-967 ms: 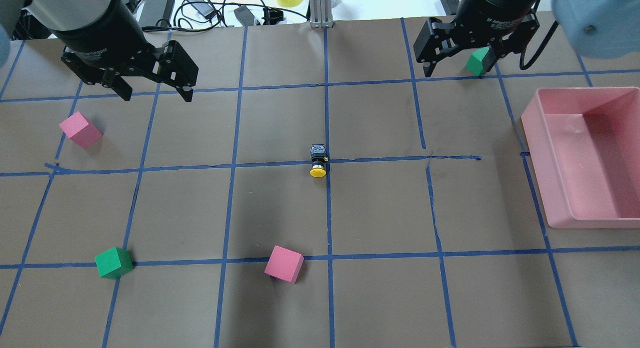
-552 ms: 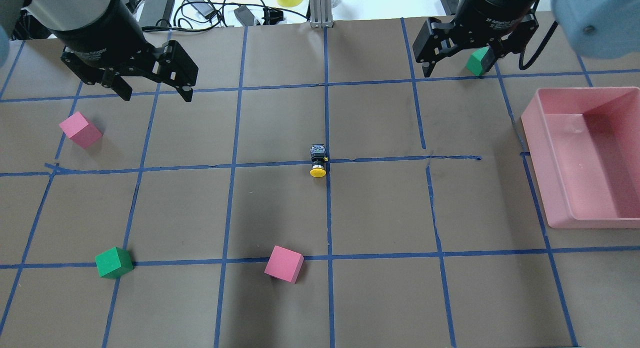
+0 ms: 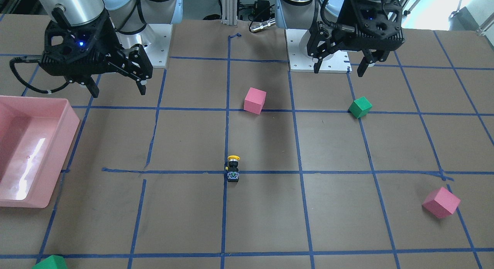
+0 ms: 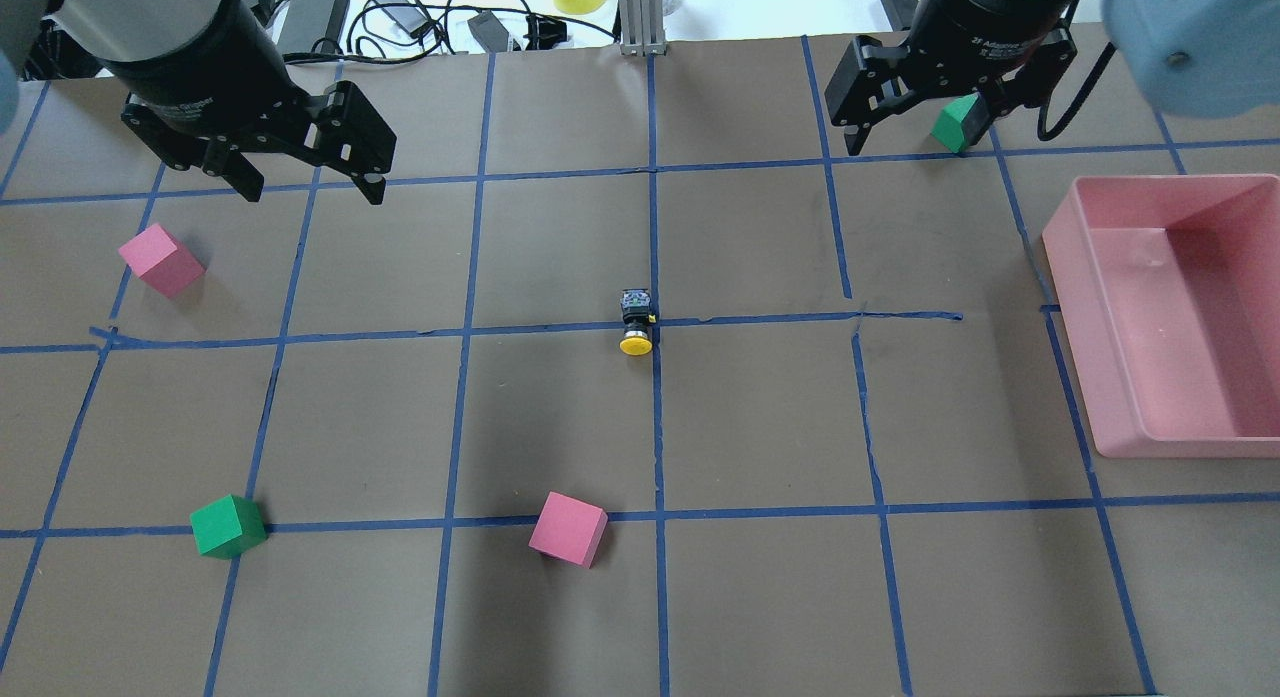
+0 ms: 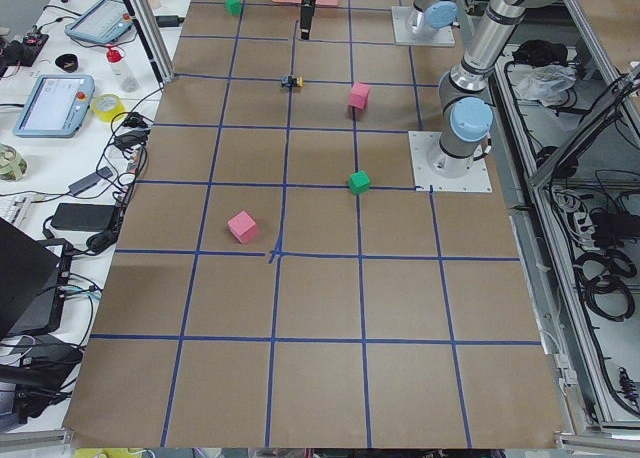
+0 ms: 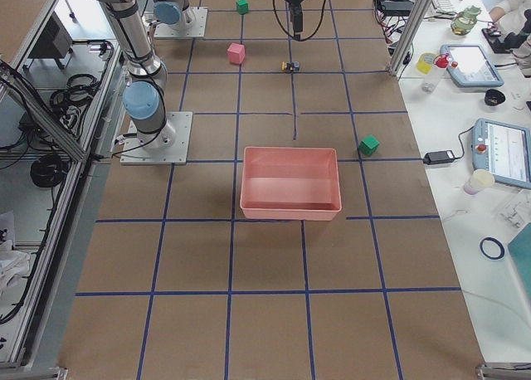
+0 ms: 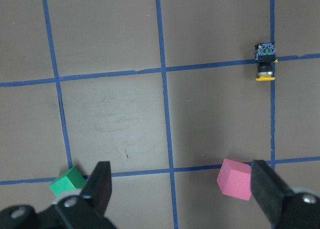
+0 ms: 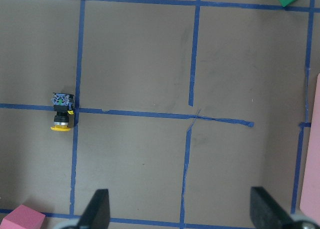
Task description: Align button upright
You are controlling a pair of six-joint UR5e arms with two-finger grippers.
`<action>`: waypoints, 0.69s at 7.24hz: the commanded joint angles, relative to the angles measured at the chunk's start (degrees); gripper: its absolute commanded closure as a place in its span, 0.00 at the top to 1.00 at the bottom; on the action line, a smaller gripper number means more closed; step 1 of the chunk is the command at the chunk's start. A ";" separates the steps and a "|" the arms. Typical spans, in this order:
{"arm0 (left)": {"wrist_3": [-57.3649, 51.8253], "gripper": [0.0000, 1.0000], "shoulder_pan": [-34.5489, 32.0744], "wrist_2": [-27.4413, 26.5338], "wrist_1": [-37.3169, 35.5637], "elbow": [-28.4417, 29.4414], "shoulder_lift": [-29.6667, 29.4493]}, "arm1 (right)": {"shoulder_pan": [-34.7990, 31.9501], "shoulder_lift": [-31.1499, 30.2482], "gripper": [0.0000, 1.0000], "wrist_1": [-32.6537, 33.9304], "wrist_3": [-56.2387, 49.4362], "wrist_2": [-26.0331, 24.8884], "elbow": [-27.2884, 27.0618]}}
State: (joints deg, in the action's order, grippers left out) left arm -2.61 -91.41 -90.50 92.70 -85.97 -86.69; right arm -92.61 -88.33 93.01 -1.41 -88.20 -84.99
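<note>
The button lies on its side at the table's centre, where two blue tape lines cross. Its yellow cap points toward the robot's side and its black and blue base points away. It also shows in the front view, the left wrist view and the right wrist view. My left gripper is open and empty, hanging above the far left of the table, well away from the button. My right gripper is open and empty above the far right, also well away from it.
A pink bin stands at the right edge. Pink cubes lie at the left and front centre. Green cubes lie at the front left and beside the right gripper. Cables lie beyond the far edge.
</note>
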 commanded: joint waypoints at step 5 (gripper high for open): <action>-0.46 1.00 -0.61 0.85 -2.78 0.72 -2.43 | -0.11 0.00 1.00 -0.03 0.00 0.05 0.00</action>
State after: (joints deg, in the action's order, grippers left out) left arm -3.05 -91.56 -90.11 91.06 -85.36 -88.41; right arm -92.72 -88.33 93.02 -1.44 -88.14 -85.00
